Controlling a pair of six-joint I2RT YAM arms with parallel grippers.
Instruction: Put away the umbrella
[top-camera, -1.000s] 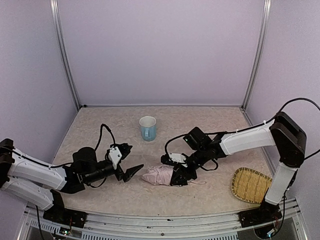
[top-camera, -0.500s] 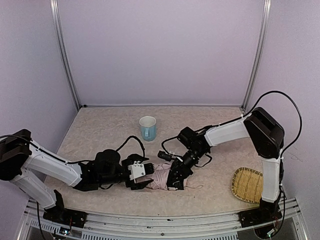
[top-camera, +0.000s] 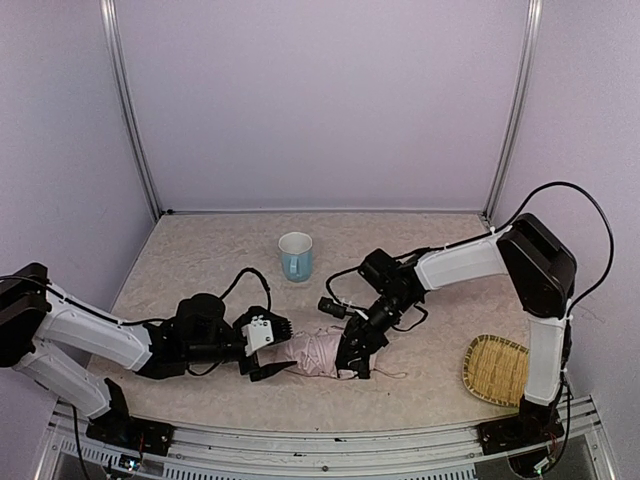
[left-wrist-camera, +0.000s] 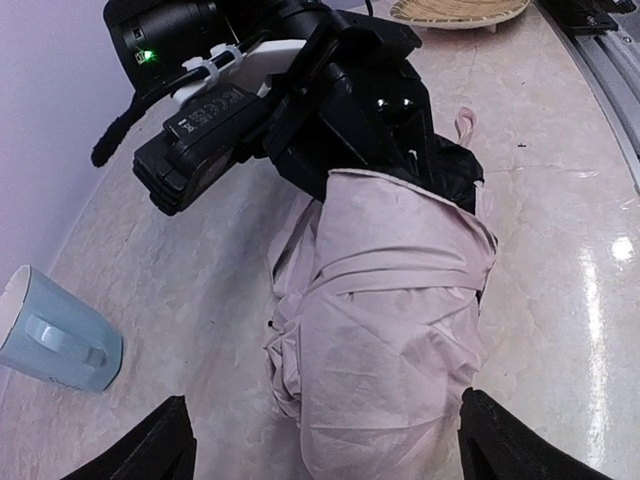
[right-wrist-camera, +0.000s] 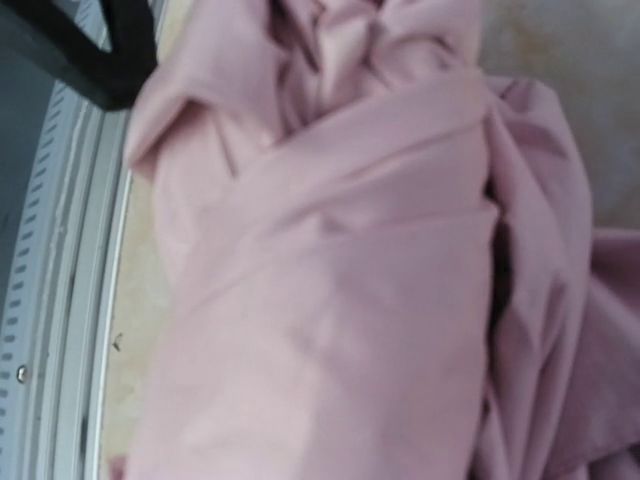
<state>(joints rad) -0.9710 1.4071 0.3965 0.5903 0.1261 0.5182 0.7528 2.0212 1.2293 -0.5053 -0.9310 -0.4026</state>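
Left gripper (top-camera: 278, 348) wide open, jaws either side of the pink folded umbrella (top-camera: 315, 352), right gripper (top-camera: 352, 348) clamped on its far end

Pale pink umbrella (top-camera: 312, 352), folded, crumpled, lying flat

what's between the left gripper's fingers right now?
The bundled end of the pink umbrella, flanked by the open left gripper; seen in the left wrist view.
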